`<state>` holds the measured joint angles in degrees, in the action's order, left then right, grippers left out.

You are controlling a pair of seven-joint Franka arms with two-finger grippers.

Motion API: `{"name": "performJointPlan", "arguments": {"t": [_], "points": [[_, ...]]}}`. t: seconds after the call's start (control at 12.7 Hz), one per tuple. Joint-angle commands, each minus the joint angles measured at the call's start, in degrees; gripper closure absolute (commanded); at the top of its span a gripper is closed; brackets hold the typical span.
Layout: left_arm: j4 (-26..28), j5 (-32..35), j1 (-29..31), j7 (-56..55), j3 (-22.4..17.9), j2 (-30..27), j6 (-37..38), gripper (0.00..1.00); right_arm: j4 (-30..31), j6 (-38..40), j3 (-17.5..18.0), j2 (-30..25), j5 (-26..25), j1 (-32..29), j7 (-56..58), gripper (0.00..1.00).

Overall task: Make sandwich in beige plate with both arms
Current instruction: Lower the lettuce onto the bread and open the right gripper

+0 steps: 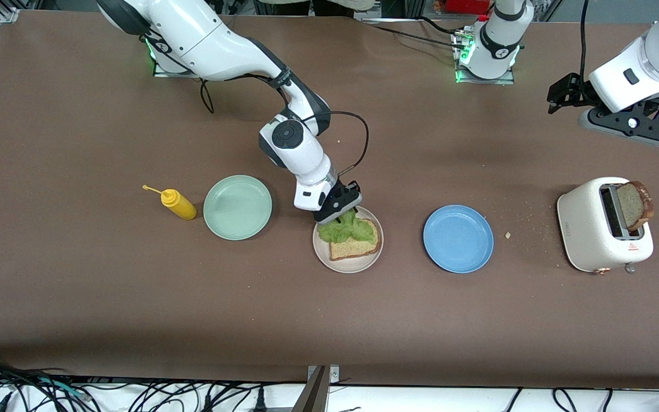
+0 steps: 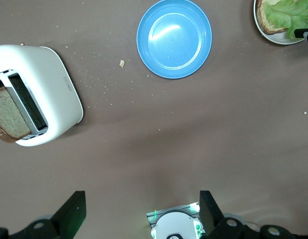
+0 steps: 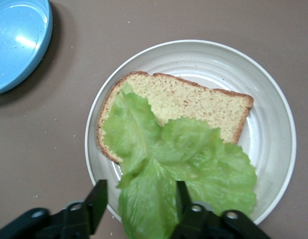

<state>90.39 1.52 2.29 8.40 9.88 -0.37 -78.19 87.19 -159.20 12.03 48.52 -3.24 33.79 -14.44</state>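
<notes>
Brown worktop (image 1: 78,286), lettuce (image 3: 169,164) on bread (image 3: 194,107) in beige plate (image 3: 273,149): right gripper (image 3: 139,204) jaws apart astride leaf stem, best lifted straight up without dragging; left gripper (image 2: 141,214) jaws wide, waiting above worktop near toaster (image 1: 598,223).

My black fingers (image 3: 96,204) frame a ruffled green lettuce leaf (image 3: 174,167) on brown bread (image 3: 194,102), beige plate (image 3: 273,124), brown table (image 1: 78,297).
</notes>
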Motion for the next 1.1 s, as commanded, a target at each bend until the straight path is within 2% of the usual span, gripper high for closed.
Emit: {"name": "performJointPlan", "arguments": {"t": [0.0, 0.08, 0.24, 0.47, 0.79, 1.02], "points": [[-0.74, 1.64, 0.17, 1.01, 0.23, -0.33, 1.02, 0.0, -1.94, -0.41, 0.1, 0.87, 0.51, 0.22, -0.16, 0.18], [-0.74, 1.73, 0.17, 1.01, 0.23, -0.33, 1.02, 0.0, -1.85, -0.24, 0.1, 0.35, 0.86, 0.22, -0.15, 0.01], [-0.74, 1.64, 0.17, 1.01, 0.14, -0.33, 1.02, 0.0, -1.76, 0.38, 0.1, -0.71, 1.65, -0.13, 0.02, 0.0], [-0.74, 3.21, 0.17, 0.74, -0.03, 1.33, 1.02, 0.0, -0.98, 8.96, 0.1, -4.65, 1.57, -1.01, 0.46, 0.0], [-1.09, 3.84, 3.06, 1.09, -0.39, 3.53, 0.75, 0.0, 5.34, 17.84, 0.1, -11.94, 1.65, -3.99, 0.37, 0.0], [-3.63, 3.75, 4.65, 1.18, -0.39, 6.34, 0.75, 0.0, 9.39, 28.03, 0.54, -17.31, 1.74, -7.68, -0.59, 0.0]]}}
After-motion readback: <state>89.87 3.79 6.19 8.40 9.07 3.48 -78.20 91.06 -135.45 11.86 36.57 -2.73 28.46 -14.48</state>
